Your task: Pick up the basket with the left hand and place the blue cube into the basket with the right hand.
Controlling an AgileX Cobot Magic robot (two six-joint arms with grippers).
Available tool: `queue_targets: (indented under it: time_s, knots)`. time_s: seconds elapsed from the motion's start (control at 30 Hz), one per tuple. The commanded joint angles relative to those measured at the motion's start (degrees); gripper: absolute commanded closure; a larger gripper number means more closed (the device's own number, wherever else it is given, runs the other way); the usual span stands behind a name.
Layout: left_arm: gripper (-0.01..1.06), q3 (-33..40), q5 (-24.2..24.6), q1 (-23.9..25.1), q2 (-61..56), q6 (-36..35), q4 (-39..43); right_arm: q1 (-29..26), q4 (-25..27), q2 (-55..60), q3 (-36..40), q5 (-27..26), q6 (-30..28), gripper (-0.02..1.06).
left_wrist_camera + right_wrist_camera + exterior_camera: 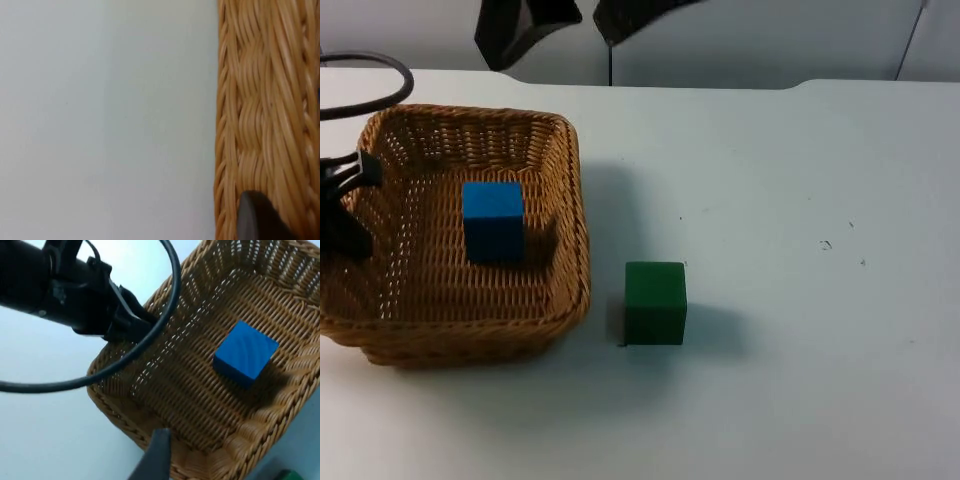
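- Already inside the square woven wicker basket (460,330): the blue cube (493,220), resting on the weave near the middle, so the placing looks done.
- Left gripper (345,205) at the basket's left rim, fingers clenched on the wicker, presumably to hold it steady.
- Right gripper (152,460) above the basket's near wall, carrying nothing; fingers' state cannot be told.
- Just right of the basket, on the white surface (800,200): a green cube (655,302), untouched.
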Motion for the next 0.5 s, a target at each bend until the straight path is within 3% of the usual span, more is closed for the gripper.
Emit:
queue_targets:
  time_s: [0.0, 0.47]
  knots:
    - [1.05, -0.7, 1.3, 0.0, 0.6, 0.8, -0.8, 0.2, -0.2, -2.6, 3.6, -2.3, -0.5, 0.22]
    - [1.05, -1.2, 0.0, 0.0, 0.6, 0.8, -0.4, 0.2, -0.2, -10.8, 12.1, -7.2, -0.3, 0.22]
